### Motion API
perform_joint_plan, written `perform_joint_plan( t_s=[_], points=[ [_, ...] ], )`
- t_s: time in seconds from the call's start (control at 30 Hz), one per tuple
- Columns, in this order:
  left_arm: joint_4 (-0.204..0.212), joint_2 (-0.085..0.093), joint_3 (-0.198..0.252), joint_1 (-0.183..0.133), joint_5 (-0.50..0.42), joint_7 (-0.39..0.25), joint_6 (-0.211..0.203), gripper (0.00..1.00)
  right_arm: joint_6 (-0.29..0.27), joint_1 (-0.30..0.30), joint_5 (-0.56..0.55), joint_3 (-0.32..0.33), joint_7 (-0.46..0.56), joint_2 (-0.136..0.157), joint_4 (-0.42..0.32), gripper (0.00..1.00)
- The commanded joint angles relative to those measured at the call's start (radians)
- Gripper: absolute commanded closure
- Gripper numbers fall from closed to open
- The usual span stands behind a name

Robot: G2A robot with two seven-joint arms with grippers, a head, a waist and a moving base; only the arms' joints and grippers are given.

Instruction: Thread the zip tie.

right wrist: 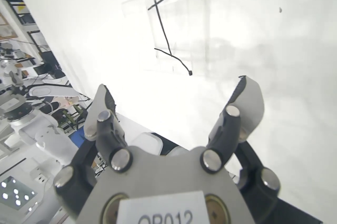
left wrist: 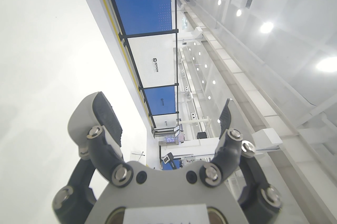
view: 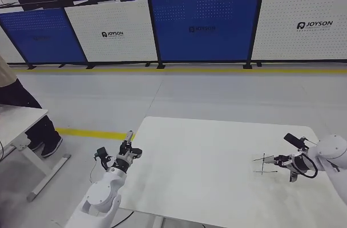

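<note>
My right gripper [right wrist: 175,89] has its two fingers spread wide with nothing between them. The fingertips hang well above the table [view: 208,182]. That arm comes in from the right edge of the table, wrist bent so the fingers point mostly down and a little toward the zip ties [right wrist: 161,22], which lie beyond the tips and apart from them.

There are three black ties, all flat on the table's right part. Two cross near the long one's head and the other's tail, and the third curves across the tail of the long one. They seem to rest on a clear sheet [right wrist: 184,25], though only its faint edges show, so I am not sure what it is. From the top view the ties are thin lines and their heads are too small to make out.

My left gripper [left wrist: 168,114] is also wide open and empty. It sits at the table's left edge, well apart from the ties, rolled on its side and aimed out toward the blue and white panels [view: 205,34] across the floor.
</note>
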Motion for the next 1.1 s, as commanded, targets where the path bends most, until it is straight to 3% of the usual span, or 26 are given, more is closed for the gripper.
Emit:
perform_joint_plan(
  t_s=[0.0,0.3,0.53,0.83,0.93,1.0,1.07],
  points=[
    [0.0,0.0,0.0,0.0,0.0,0.0,0.0,0.0,-0.006,0.0,0.002,0.001,-0.002,0.0,0.001,0.0],
    [0.0,0.0,0.0,0.0,0.0,0.0,0.0,0.0,-0.006,-0.007,-0.016,-0.009,-0.028,-0.002,0.003,0.0],
    [0.0,0.0,0.0,0.0,0.0,0.0,0.0,0.0,-0.006,0.037,-0.006,-0.066,-0.049,-0.048,0.094,0.0],
    [0.0,0.0,0.0,0.0,0.0,0.0,0.0,0.0,-0.006,0.037,-0.006,-0.066,-0.049,-0.048,0.094,0.0],
    [0.0,0.0,0.0,0.0,0.0,0.0,0.0,0.0,-0.034,0.022,0.004,-0.043,-0.075,-0.04,0.087,0.0],
    [0.0,0.0,0.0,0.0,0.0,0.0,0.0,0.0,-0.043,0.009,0.0,-0.025,-0.076,-0.03,0.074,0.21],
    [0.0,0.0,0.0,0.0,0.0,0.0,0.0,0.0,-0.041,0.001,-0.007,-0.011,-0.074,-0.023,0.059,0.31]
  ],
)
